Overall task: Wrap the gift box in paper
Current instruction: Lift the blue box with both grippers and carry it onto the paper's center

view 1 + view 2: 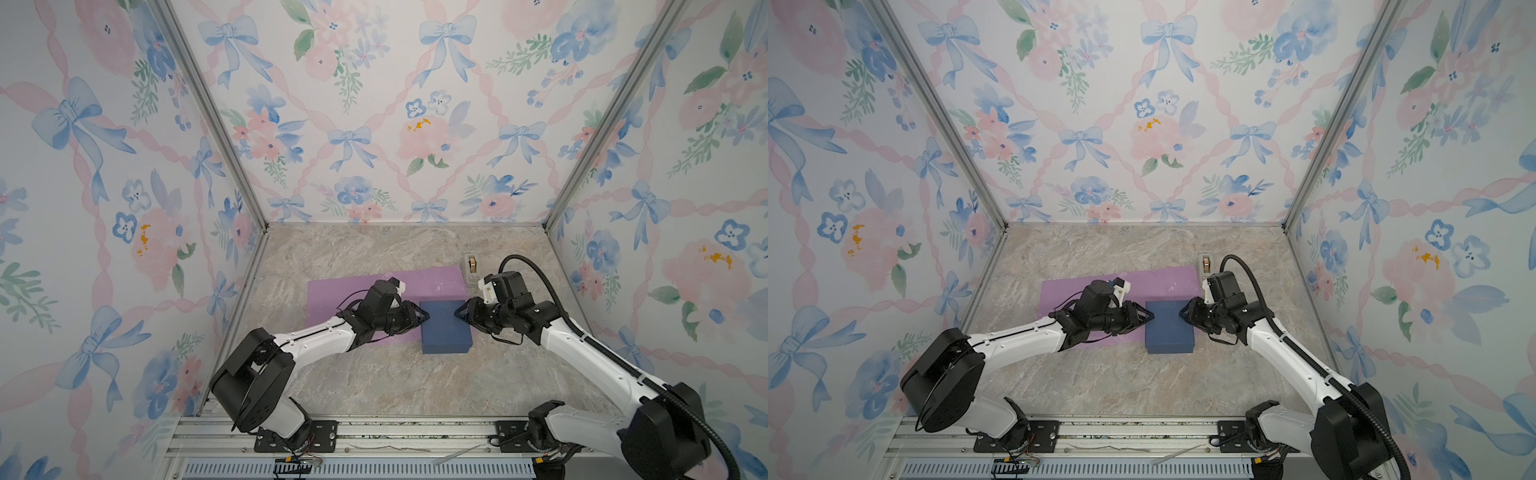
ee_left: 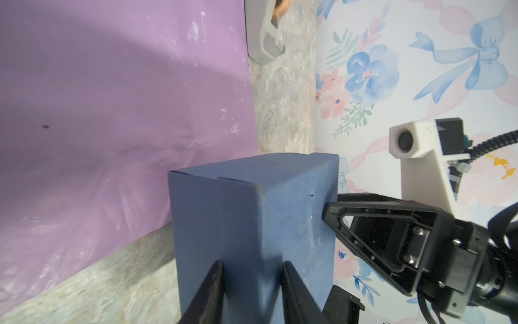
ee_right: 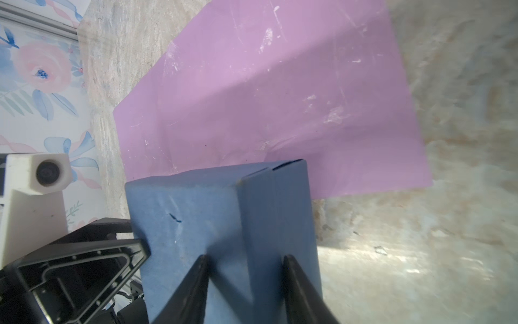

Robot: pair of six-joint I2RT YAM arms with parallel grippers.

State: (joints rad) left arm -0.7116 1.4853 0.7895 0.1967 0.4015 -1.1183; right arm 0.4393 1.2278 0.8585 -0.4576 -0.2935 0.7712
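**Entry: box to be set on paper; no fold made yet.**

1. Table [image 1: 374, 382]: the bare marbled surface lies nearest the arm bases.
2. Box [image 1: 444, 322]: dark blue and flat, set square to the table's edges. It is placed over the paper's near right corner, with its near part over bare table. Whether it rests there or is raised cannot be told.
3. Left gripper [image 1: 424, 318]: its tips are met with the box's left side. The jaws are part-way apart, and the fingers [image 2: 210, 294] are seen astride that side's upper edge. A clamp on the box cannot be confirmed.
4. Right gripper [image 1: 458, 311]: it is set against the box's right side in mirror fashion, jaws part-way apart. A hold is likewise not confirmed.
5. Paper [image 1: 328, 299]: lilac side up and flat, with its long axis run left to right. Its middle lies left of the box and slightly farther off, on the left gripper's side.
6. Dispenser [image 1: 471, 268]: placed by the paper's far right corner, apart from both grippers.

Judged: the box is to be carried leftward and away. Neither gripper is nearer to it than the other.
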